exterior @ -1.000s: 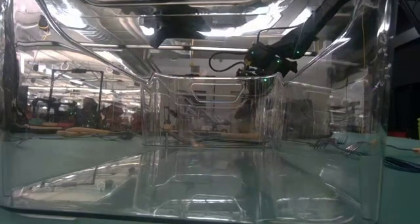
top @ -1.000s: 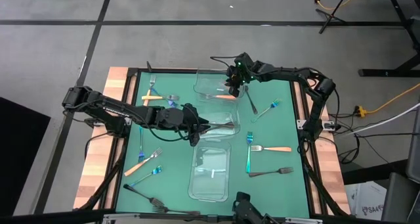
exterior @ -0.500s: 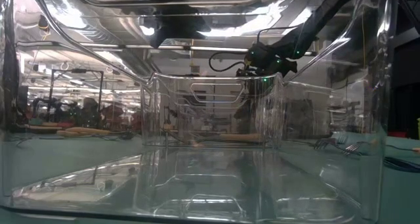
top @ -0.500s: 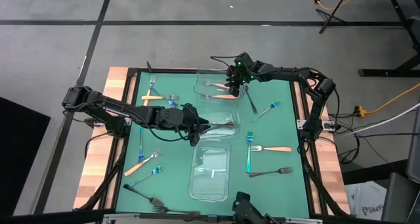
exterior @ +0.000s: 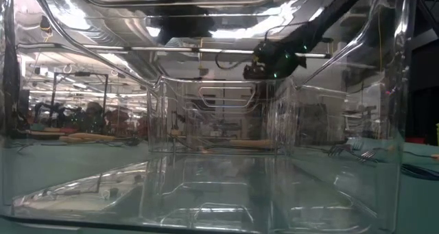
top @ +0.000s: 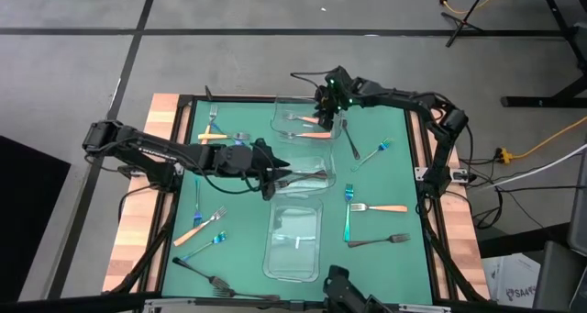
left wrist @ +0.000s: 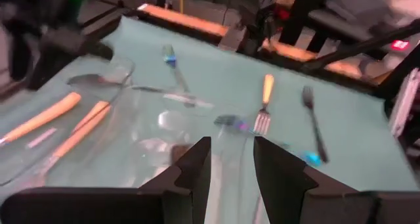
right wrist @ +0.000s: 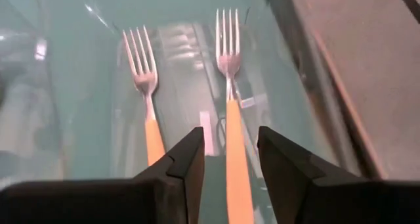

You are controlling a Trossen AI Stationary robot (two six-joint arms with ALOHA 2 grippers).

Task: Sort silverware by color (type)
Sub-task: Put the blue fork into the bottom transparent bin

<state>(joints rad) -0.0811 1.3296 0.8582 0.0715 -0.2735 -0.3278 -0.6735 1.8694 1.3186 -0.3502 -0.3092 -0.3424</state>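
Observation:
Three clear containers stand in a row down the green mat. The far container [top: 281,111] holds two orange-handled forks [right wrist: 227,66] [right wrist: 144,86] lying flat on its floor. My right gripper [top: 324,118] hovers open above it, its fingers either side of one handle without touching. The middle container [top: 328,159] holds dark forks [top: 314,177]. At this container's left rim my left gripper [top: 290,177] stands open, nothing between its fingers [left wrist: 231,165]. More forks lie loose on the mat.
The near container [top: 293,244] stands at the front. To its right lie an orange-handled fork [top: 379,207], a blue-teal one [top: 348,219] and a dark one [top: 378,240]. Others lie on the mat's left [top: 197,229] and along its near edge [top: 209,278].
An orange-handled fork that was at my right gripper now lies flat in the far container beside the other one. My right gripper has risen above the container.

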